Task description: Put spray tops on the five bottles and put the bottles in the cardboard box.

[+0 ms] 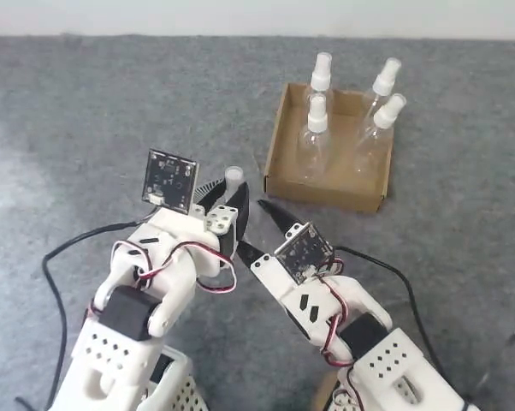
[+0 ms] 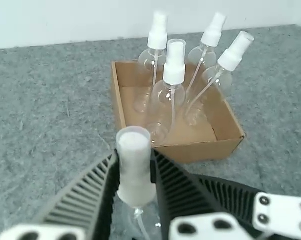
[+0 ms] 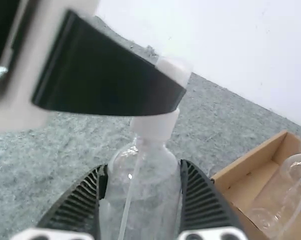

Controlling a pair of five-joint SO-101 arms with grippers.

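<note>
- The left pincer (image 2: pixel 134 172) pinches the white spray top (image 2: pixel 134 150) from both sides. In the high view it sits at about 7 o'clock from the cardboard box (image 1: pixel 326 195).
- The spray top sits on the neck of the fifth bottle (image 3: pixel 140 195). I cannot tell if it is on tight.
- The right pincer (image 3: pixel 139 202) pinches the clear body of the fifth bottle, just under the left pincer.
- What could go wrong: the top may go on crooked if the left pincer pushes from one side. The bottle looks smooth, so it may slip or turn in the right pincer if the hold is too soft.
- The two pincers are very near each other, so they may bump if one moves fast.
- The cardboard box lies at about 1 o'clock from the pincers, on the grey bench (image 1: pixel 86 111).
- Four bottles (image 1: pixel 313 145) with tops already stand or lean in the box. They take up much of the room. I think the fifth bottle could knock them over if it comes in too low or over the near wall.
</note>
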